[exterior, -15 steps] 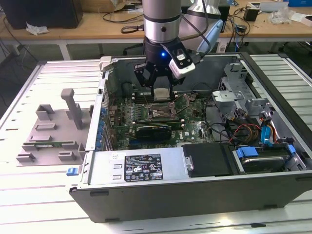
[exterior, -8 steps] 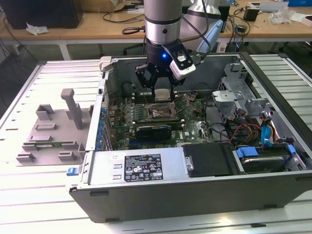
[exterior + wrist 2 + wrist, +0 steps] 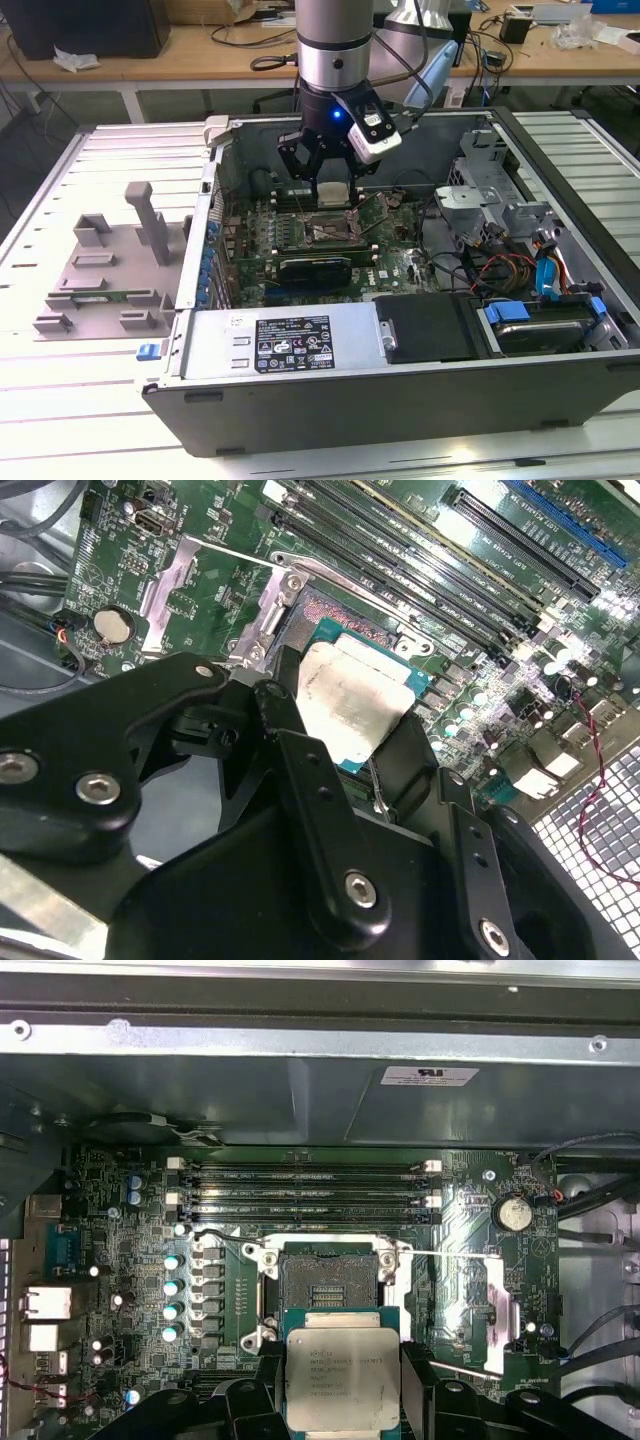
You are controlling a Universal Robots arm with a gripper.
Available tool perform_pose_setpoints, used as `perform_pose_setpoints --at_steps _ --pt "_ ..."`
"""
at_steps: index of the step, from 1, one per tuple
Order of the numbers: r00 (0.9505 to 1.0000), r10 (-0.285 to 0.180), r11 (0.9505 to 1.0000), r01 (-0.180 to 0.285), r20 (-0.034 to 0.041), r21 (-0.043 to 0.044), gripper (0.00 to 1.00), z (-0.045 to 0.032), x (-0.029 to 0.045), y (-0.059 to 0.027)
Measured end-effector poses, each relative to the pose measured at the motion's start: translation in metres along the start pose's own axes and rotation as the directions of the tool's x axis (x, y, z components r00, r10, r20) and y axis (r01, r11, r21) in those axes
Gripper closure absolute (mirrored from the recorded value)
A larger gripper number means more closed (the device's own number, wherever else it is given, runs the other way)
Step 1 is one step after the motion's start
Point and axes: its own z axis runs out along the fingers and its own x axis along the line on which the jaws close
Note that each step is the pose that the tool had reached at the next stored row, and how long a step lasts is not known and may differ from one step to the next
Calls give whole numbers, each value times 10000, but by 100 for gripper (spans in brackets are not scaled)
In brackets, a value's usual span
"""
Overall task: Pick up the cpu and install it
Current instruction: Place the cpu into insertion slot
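Silvery-topped thin square cpu (image 3: 342,1380) sits clamped by its edges between the black jaws, hovering above the open metal-framed motherboard socket (image 3: 322,1275) below them. Lowered skewed or off-centre, it would likely crush the socket's fine contacts or seat crooked.

Lab: cluttered workbenches (image 3: 200,52), opened computer case (image 3: 400,400)

A white slatted table (image 3: 50,420) is seen across the exterior view, from seven round to four o'clock. Behind it, from ten to two o'clock, a long wooden bench (image 3: 200,62) on white legs (image 3: 131,100) is set, strewn with cables (image 3: 268,60). A black box (image 3: 90,25) is stood at eleven o'clock. Dark floor (image 3: 190,105) is glimpsed beneath the bench.
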Motion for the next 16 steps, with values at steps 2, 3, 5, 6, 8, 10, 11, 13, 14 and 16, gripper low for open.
perform_pose_setpoints --at_steps 2,3,5,6,8,10,11,13,14,16 --pt "10000 0 10000 0 0 0 45 0 0 0" --pt "10000 0 10000 0 0 1 45 0 0 0" --pt "10000 0 10000 0 0 1 45 0 0 0" --pt "9999 100 9999 -100 6 -14 45 1 0 1" --pt "9976 697 9976 -698 40 3 45 2 0 -1" --pt "9906 1368 9906 -1368 82 16 45 6 0 0" --pt "9877 1563 9877 -1563 94 20 45 7 0 -1" --pt "9752 2209 9753 -2209 134 31 45 10 0 -1" --pt "9669 2546 9670 -2547 156 35 45 11 0 -1" --pt "9539 2994 9541 -2995 185 40 45 13 0 -1"
